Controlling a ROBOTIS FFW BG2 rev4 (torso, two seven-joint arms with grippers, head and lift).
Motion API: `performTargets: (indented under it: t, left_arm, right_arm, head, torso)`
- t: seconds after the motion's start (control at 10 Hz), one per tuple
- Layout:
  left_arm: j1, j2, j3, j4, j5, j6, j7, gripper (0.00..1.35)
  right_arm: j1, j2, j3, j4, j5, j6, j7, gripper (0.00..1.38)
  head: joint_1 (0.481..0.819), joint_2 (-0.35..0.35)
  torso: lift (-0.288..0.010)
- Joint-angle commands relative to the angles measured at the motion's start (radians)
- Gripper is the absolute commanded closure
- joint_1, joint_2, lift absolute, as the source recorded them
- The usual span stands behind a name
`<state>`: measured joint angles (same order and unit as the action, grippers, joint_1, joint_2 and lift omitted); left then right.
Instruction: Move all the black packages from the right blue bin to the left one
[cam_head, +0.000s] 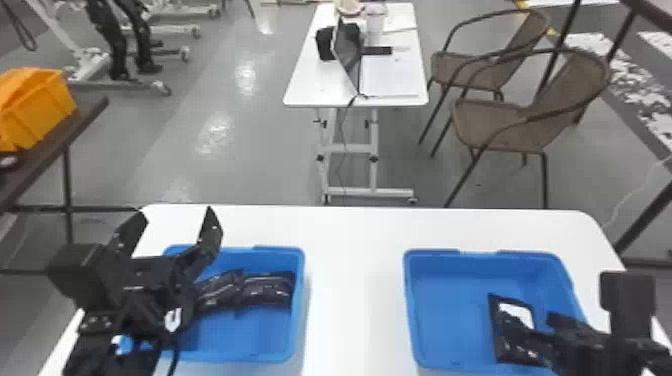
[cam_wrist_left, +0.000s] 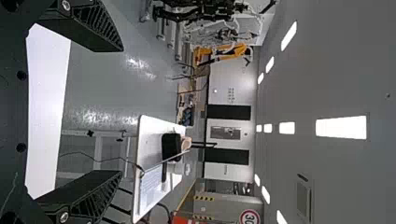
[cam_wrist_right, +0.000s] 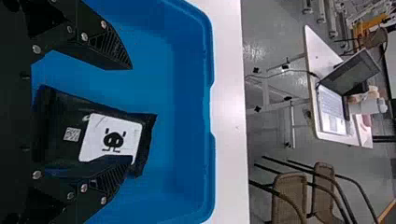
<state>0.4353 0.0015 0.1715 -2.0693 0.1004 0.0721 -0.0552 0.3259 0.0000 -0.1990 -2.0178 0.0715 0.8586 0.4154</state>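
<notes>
In the head view my left gripper (cam_head: 172, 235) stands open above the left blue bin (cam_head: 296, 320), its fingers apart; in the left wrist view the same gripper (cam_wrist_left: 119, 112) has nothing between its fingers. Black packages (cam_head: 265, 289) lie in that bin, partly behind the left arm. My right gripper (cam_head: 532, 327) is low at the right blue bin (cam_head: 414, 310), over a black package (cam_head: 517, 352) with a white label. In the right wrist view the right gripper (cam_wrist_right: 130, 114) is open, one finger over the edge of the package (cam_wrist_right: 60, 121), the other apart from it.
Both bins stand on a white table (cam_head: 355, 280), with a gap between them. Beyond it are another white table (cam_head: 320, 85) with a laptop (cam_head: 348, 55) and brown chairs (cam_head: 515, 120). An orange container (cam_head: 40, 107) sits on a dark table at the left.
</notes>
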Motion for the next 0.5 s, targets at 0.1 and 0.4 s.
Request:
performTargets:
  t: [0.1,0.4]
  left_arm:
    - [0.000,0.005,0.002,0.000,0.008,0.002,-0.002,0.09]
    - [0.000,0.006,0.002,0.000,0.013,0.008,-0.006,0.09]
  right_arm:
    - [0.010,0.001,-0.034,0.073,-0.027,-0.038,0.000,0.38]
    - [-0.010,0.001,-0.048,0.125,-0.009,-0.073,0.000,0.38]
  head:
    - [0.695,0.050]
    - [0.695,0.037]
  torso:
    - [-0.039]
    - [-0.039]
